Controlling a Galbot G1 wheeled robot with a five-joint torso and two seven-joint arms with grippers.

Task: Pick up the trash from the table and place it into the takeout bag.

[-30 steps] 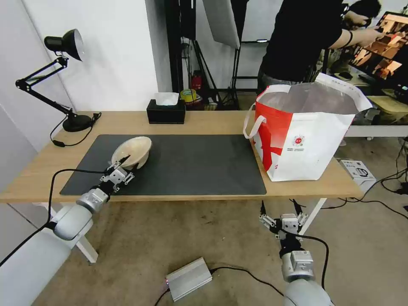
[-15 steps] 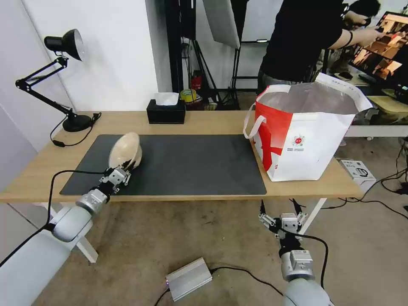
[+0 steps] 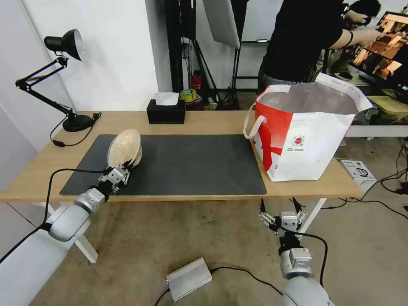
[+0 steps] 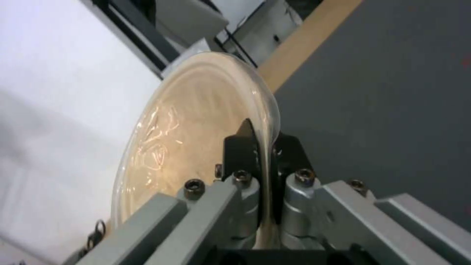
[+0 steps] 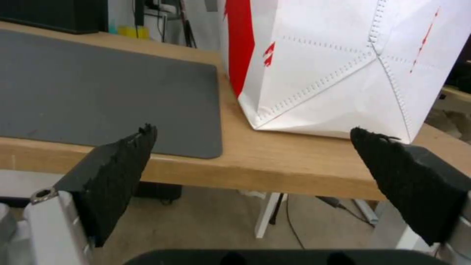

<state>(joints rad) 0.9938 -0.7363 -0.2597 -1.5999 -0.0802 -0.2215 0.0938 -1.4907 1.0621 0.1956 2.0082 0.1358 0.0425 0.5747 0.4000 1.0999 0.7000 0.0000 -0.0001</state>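
Beige bowl (image 3: 124,148), tipped on edge above the mat (image 3: 191,163), is pinched by its thin rim in our left gripper (image 3: 120,166); we judge it light, flexible, prone to slip.

Glossy beige bowl (image 3: 124,148); matt grey mat (image 3: 191,163).

The lower rim of the beige shallow plastic bowl (image 4: 196,136) disappears between the fingers of the left tool (image 4: 262,147), so its edge there cannot be seen. Whatever lies inside the large white-and-red takeout bag (image 3: 308,136) is hidden by its walls. In the right wrist view the bag's top (image 5: 343,55) is cut off by the frame.
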